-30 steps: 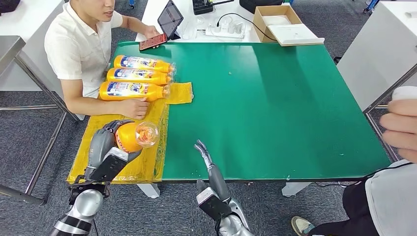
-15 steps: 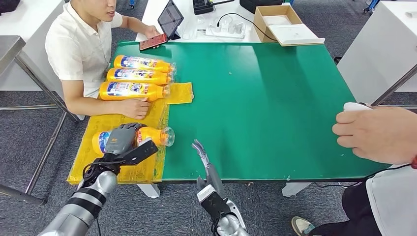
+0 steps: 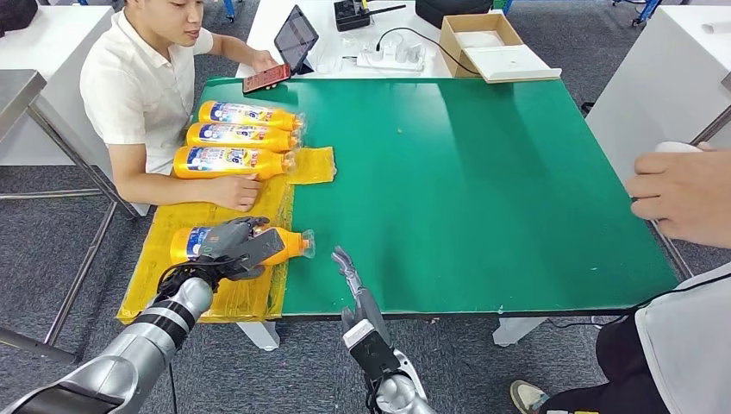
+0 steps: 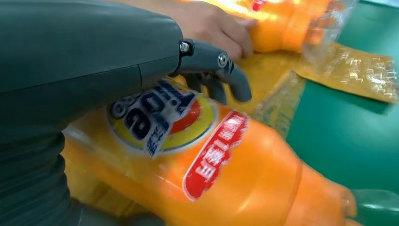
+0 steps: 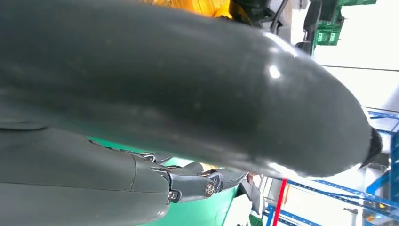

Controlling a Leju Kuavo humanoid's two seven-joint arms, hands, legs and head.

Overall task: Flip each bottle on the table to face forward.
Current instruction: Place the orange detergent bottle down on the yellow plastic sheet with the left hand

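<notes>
An orange bottle (image 3: 194,242) lies on its side on the yellow sheet (image 3: 220,297) at the table's front left, label up, clear cap pointing right. My left hand (image 3: 239,244) grips it across the middle; in the left wrist view the fingers (image 4: 226,77) curl over the labelled bottle (image 4: 235,179). Three more orange bottles (image 3: 246,136) lie side by side further back on the left, labels up. My right hand (image 3: 348,272) hovers at the front edge of the green table (image 3: 483,190), fingers stretched out and holding nothing.
A seated person at the back left rests a hand (image 3: 234,191) on the yellow sheet just behind my bottle. Another person's hand (image 3: 681,194) reaches in at the right edge. A phone (image 3: 265,78), tablet (image 3: 296,39) and cardboard box (image 3: 483,39) sit behind the table.
My left hand turned the bottle from cap-toward-me to lying flat with its label up and set it on the sheet. The hand at the right came in, then drew back.
</notes>
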